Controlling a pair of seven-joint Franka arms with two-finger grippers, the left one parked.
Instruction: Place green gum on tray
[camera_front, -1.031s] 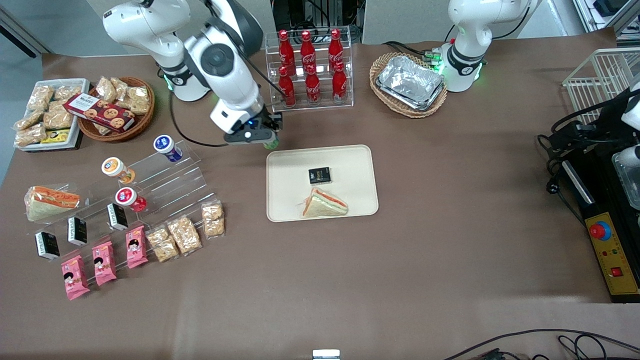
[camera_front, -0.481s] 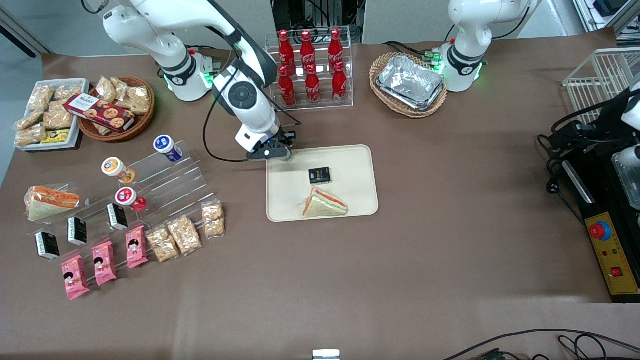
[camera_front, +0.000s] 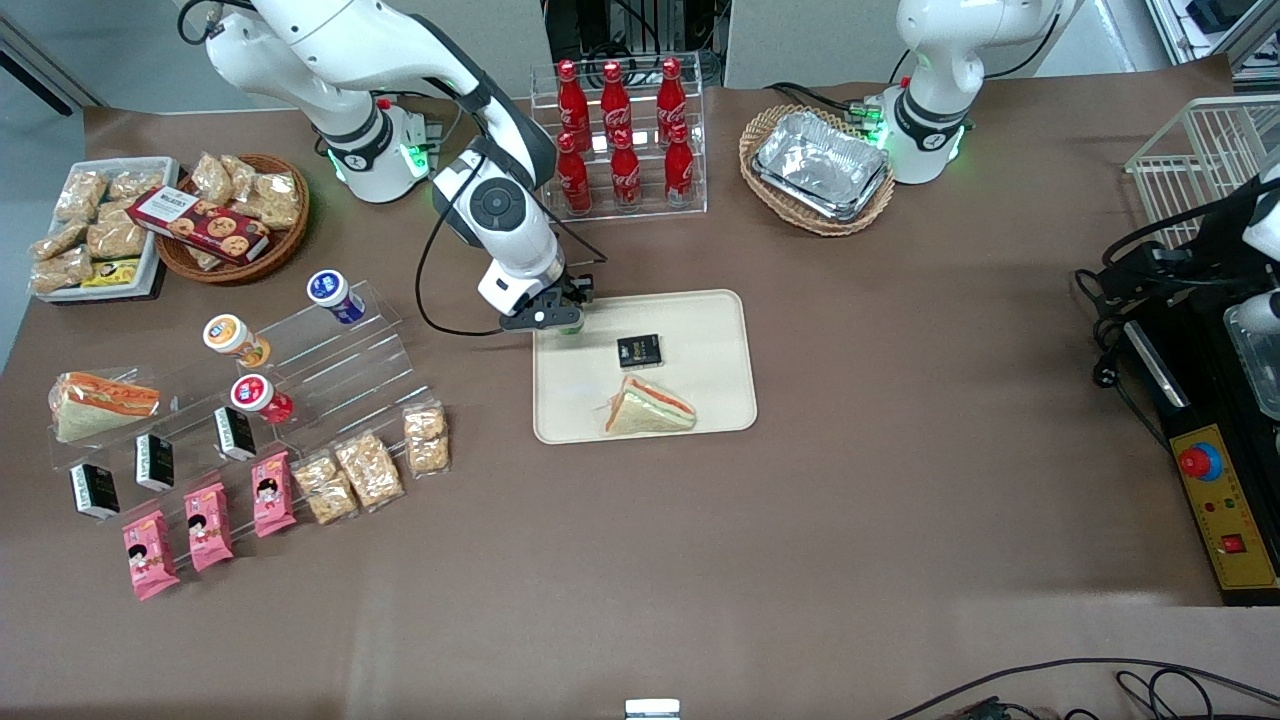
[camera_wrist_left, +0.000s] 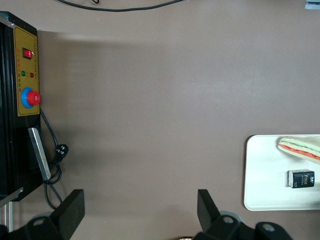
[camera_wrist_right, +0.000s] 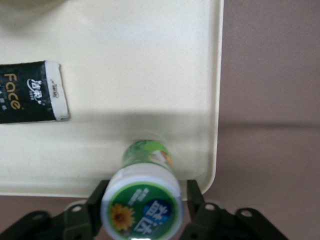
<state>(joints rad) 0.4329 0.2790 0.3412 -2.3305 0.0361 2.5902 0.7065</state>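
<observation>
The green gum (camera_wrist_right: 145, 200) has a translucent green body and a white cap with a green label. My right gripper (camera_wrist_right: 145, 193) is opening around it, one finger on each side of the cap. Its base hangs just over, or rests on, the corner of the beige tray (camera_wrist_right: 150, 65) farthest from the front camera, toward the working arm's end. In the front view the gripper (camera_front: 563, 318) is at that corner of the tray (camera_front: 700, 400), and only a sliver of the gum (camera_front: 571, 326) shows under it.
A black packet (camera_front: 639, 350) and a wrapped sandwich (camera_front: 648, 408) lie on the tray. A cola bottle rack (camera_front: 620, 140) stands just farther from the camera. The acrylic stand with the blue gum (camera_front: 335, 295) and orange gum (camera_front: 235, 338) is toward the working arm's end. A basket of foil trays (camera_front: 820, 165) is near the parked arm.
My gripper carried the green gum from just outside the tray's corner to over the corner and came lower. In the last half second it moved only slightly.
</observation>
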